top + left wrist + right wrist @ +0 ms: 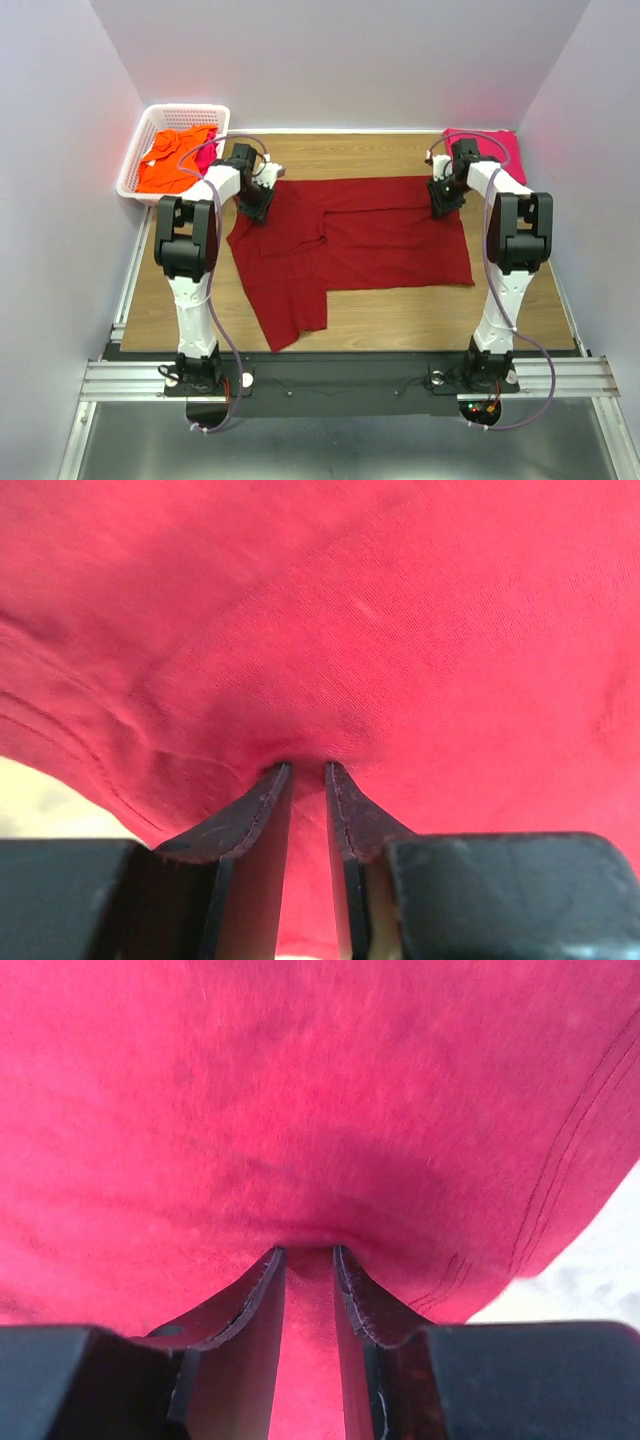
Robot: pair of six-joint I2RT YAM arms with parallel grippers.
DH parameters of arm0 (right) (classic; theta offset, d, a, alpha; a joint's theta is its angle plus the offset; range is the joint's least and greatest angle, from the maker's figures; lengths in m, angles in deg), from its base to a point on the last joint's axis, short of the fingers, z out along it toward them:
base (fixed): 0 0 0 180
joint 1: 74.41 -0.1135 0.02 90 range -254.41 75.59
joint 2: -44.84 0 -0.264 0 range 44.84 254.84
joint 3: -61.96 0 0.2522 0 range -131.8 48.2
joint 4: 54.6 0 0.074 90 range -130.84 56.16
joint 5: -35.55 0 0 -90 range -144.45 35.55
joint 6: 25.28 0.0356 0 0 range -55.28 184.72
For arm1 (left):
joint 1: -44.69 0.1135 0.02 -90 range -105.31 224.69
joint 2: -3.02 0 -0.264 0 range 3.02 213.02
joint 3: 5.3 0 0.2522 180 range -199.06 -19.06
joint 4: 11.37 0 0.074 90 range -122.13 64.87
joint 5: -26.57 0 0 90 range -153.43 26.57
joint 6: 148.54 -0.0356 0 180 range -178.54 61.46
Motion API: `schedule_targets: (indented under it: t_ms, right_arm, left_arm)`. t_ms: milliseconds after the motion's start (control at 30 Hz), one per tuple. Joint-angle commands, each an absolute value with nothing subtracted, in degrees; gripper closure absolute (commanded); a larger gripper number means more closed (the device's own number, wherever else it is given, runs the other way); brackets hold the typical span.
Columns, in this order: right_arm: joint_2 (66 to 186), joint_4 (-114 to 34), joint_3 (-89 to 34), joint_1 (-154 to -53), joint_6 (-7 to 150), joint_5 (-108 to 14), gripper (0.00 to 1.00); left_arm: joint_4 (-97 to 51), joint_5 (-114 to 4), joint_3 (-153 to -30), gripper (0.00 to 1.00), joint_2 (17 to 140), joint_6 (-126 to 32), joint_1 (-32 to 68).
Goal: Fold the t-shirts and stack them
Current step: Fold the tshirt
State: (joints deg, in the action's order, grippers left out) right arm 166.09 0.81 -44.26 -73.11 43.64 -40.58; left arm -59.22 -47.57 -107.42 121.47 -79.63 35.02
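A dark red t-shirt (370,240) lies spread across the middle of the table, partly folded, with one flap hanging toward the near edge. My left gripper (254,205) is at its far left corner. In the left wrist view this gripper (308,767) is part open, with the red cloth (400,630) at its fingertips. My right gripper (446,203) is at the far right corner, and in the right wrist view it (308,1250) is shut on a fold of the cloth (300,1110). An orange t-shirt (170,165) and a pink one (206,150) lie in the basket. Another pink t-shirt (497,148) lies folded at the back right.
The white lattice basket (186,110) stands at the back left corner against the wall. Bare wooden tabletop (400,315) shows along the near edge and beside the shirt. Grey walls close in on the left, back and right.
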Motion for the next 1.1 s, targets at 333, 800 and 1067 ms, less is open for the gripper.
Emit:
schedule_targets:
  t_ms: [333, 800, 1067]
  right_arm:
    - [164.41, 0.20, -54.13, -73.71, 45.92, -28.55, 0.52]
    - [146.79, 4.17, -25.90, -73.71, 35.72, -39.59, 0.62]
    - [149.34, 0.03, -17.82, -73.71, 34.76, -43.81, 0.64]
  left_arm:
    - [-68.98, -42.78, -128.23, 0.62, 121.87, -89.82, 37.49]
    - [-63.02, -40.65, -82.71, 0.63, 91.62, -98.36, 31.34]
    - [-54.22, -50.50, -67.51, 0.65, 90.03, -96.95, 24.48]
